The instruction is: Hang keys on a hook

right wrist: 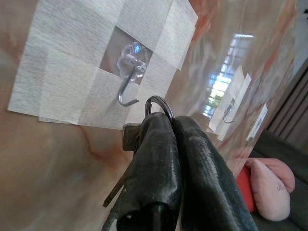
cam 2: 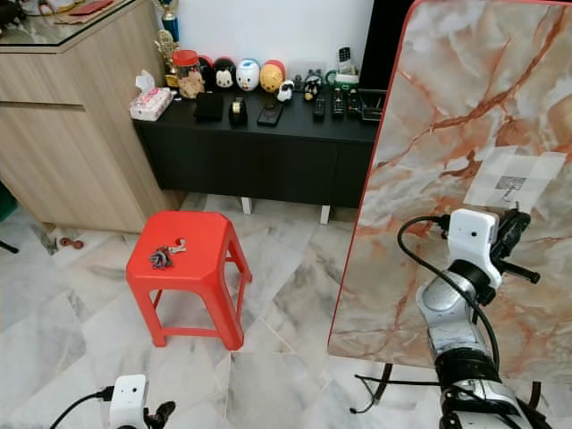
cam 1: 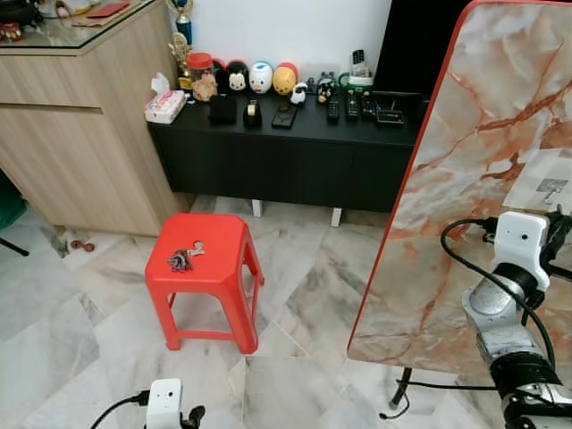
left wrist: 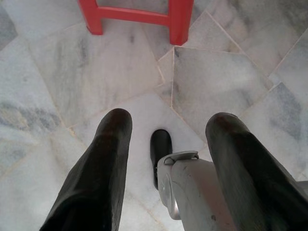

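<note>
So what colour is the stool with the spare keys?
Red stool, clearest in the left eye view.

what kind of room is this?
Likely a home living room: a low black sideboard crowded with remotes and cartoon figurines, a red plastic stool and a marble-tile floor.

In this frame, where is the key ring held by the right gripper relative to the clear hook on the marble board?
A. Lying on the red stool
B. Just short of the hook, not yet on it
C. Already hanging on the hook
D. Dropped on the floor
B: the right gripper is shut on the key ring, which sits beside the tip of the clear hook without looping over it.
</note>
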Available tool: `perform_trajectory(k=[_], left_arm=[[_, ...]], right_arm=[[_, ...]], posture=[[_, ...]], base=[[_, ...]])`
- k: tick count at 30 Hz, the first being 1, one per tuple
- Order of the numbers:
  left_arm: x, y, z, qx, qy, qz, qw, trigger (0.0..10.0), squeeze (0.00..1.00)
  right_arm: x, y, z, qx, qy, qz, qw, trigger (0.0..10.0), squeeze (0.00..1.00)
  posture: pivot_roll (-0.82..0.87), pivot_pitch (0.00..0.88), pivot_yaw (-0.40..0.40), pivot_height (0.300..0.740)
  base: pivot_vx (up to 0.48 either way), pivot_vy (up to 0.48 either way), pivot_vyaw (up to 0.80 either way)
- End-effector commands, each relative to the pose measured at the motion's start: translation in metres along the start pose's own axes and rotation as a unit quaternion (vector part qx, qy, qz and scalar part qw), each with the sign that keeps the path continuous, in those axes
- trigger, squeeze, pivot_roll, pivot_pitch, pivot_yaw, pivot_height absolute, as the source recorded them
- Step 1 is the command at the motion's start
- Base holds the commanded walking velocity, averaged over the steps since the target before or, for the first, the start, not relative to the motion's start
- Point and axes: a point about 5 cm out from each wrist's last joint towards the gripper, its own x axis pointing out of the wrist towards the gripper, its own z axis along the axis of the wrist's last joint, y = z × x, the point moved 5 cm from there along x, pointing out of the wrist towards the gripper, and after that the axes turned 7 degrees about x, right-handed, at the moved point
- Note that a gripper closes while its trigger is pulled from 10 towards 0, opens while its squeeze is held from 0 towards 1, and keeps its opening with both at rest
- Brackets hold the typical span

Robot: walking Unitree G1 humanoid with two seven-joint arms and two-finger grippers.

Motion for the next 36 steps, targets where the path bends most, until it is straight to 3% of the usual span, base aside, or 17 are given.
perform_trajectory(k=[1,36], left_arm=[[-0.002,0.000,-0.009,-0.009,0.011,0.000,1.000,10.0,0.00],[-0.002,0.001,-0.009,-0.011,0.012,0.001,1.000,10.0,0.00]], right_arm=[[0.007,-0.001,0.014,0.006,-0.024,-0.007,1.000,10.0,0.00],[0.007,0.009,-0.001,-0.015,0.024,0.026,0.999,10.0,0.00]], posture=[[0.12,0.063,-0.016,0.740],[0.12,0.066,-0.019,0.740]], base=[[0.000,0.000,0.00],[0.000,0.000,0.00]])
